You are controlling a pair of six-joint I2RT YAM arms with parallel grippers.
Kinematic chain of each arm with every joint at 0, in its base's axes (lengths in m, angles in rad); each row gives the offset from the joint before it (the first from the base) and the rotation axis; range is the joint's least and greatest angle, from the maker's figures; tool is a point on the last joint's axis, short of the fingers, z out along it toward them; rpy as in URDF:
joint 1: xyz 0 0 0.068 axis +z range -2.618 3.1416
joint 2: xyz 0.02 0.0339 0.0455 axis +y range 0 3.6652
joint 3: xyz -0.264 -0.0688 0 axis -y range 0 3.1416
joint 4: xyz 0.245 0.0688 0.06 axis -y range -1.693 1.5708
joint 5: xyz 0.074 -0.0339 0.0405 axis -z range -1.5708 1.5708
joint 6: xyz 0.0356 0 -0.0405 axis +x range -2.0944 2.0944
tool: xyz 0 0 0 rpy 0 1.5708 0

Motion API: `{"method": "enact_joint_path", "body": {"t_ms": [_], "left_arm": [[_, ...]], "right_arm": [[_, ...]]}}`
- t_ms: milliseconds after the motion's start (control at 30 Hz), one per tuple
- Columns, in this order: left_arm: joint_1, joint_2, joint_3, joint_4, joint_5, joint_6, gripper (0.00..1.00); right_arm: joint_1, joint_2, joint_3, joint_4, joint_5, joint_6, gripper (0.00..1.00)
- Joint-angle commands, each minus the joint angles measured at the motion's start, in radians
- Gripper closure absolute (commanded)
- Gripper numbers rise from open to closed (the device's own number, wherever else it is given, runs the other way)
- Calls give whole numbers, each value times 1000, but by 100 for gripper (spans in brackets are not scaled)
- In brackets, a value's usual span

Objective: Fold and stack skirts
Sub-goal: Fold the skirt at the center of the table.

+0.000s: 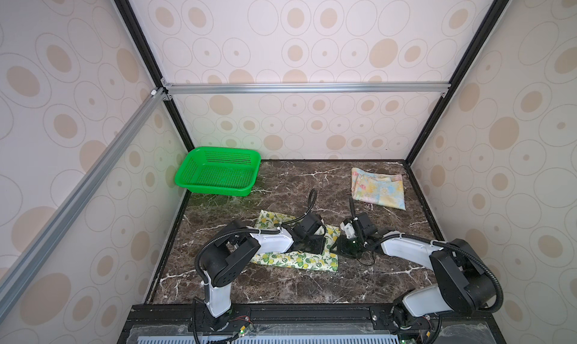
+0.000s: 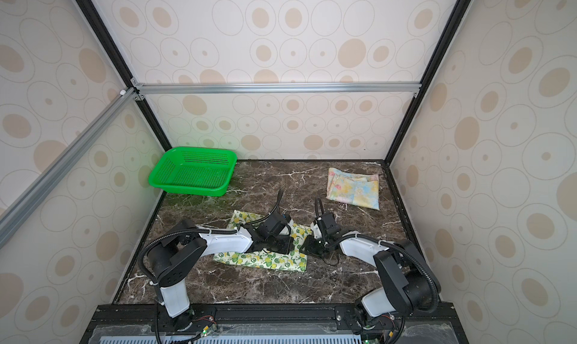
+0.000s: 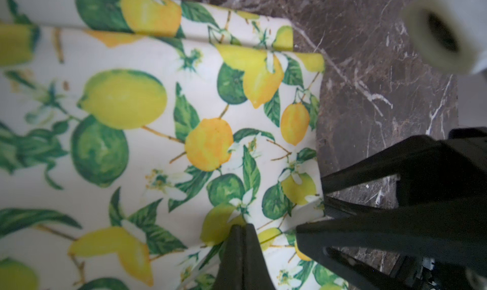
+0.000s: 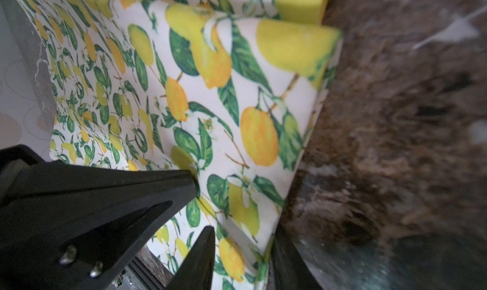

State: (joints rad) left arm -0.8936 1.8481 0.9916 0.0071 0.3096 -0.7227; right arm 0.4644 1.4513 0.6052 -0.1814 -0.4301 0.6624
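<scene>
The cream lemon-print skirt (image 1: 296,259) (image 2: 268,259) lies partly folded on the dark marble table, mid-front, under both grippers. My left gripper (image 1: 313,246) (image 3: 241,228) is shut, its tips pinching a raised layer of the lemon skirt (image 3: 158,117) near its right edge. My right gripper (image 1: 342,244) (image 4: 243,226) stands open, and the right edge of the lemon skirt (image 4: 210,91) passes between its fingers. The two grippers nearly touch. The pastel blue-yellow flowered skirt (image 1: 379,187) (image 2: 354,187) lies folded at the back right, away from both arms.
A green perforated basket (image 1: 215,191) (image 2: 190,189) sits at the back left corner, with nothing in it. Patterned walls close the table on three sides. A black rail (image 1: 281,311) runs along the front edge, with the arm bases on it.
</scene>
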Motion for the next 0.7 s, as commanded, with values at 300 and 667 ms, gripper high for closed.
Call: {"method": "enact_joint_path", "body": {"t_ms": [300,667], "left_arm": [[-14,31,5,9,3,-17,100],[-19,51,13,7,2,-18,100]], "right_arm": [[12,70,-66,51,22,52,63],[35,110,-74,128,12,95,67]]}}
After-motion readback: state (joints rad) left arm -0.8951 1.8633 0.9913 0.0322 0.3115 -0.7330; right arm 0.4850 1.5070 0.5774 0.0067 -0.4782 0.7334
